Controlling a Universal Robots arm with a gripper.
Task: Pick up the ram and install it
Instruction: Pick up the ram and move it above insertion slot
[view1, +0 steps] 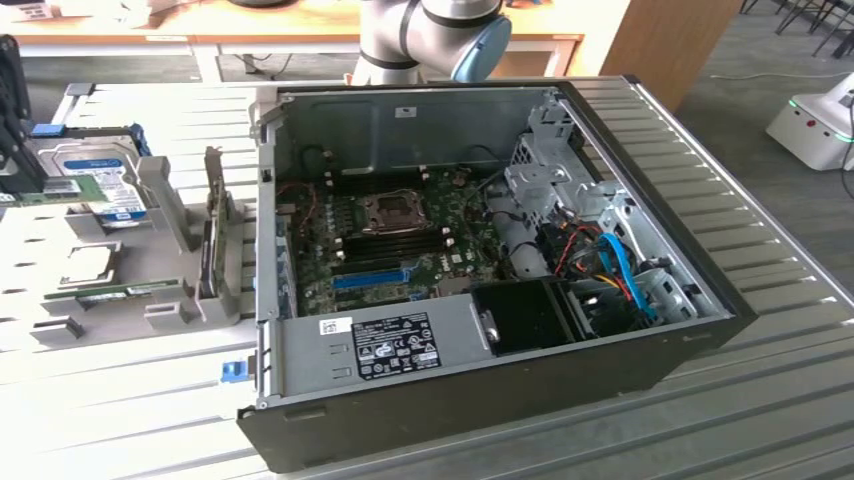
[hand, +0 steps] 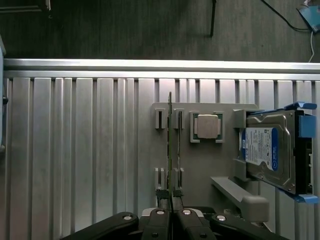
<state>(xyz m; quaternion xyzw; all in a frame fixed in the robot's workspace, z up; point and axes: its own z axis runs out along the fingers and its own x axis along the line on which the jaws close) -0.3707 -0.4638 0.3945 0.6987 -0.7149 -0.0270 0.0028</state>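
An open computer case (view1: 507, 300) fills the middle of the ribbed metal table (view1: 747, 200), with its motherboard (view1: 400, 240) and long blue slot (view1: 367, 278) exposed. Beside the case, toward the table's edge on the exterior view's left, stands a grey fixture (hand: 200, 165). It carries a silver hard drive (hand: 267, 155) with a blue label, a square processor chip (hand: 206, 126) and another green stick (view1: 114, 292) resting in its slots.

The gripper (hand: 171, 199) has its fingers pressed together on the ram (hand: 170, 145), pinching it over the fixture's slotted posts, just beside the processor chip. The ram is a long, thin green board.

In the wrist view it stands edge-on — hardly more than a line running out from the fingertips. The exterior view shows its flat green face (view1: 60, 190) in front of the hard drive, and the arm's grey-and-blue joint (view1: 427, 35) beyond the case's far wall. The wrist view also takes in the table's long edge and the dark floor past it.
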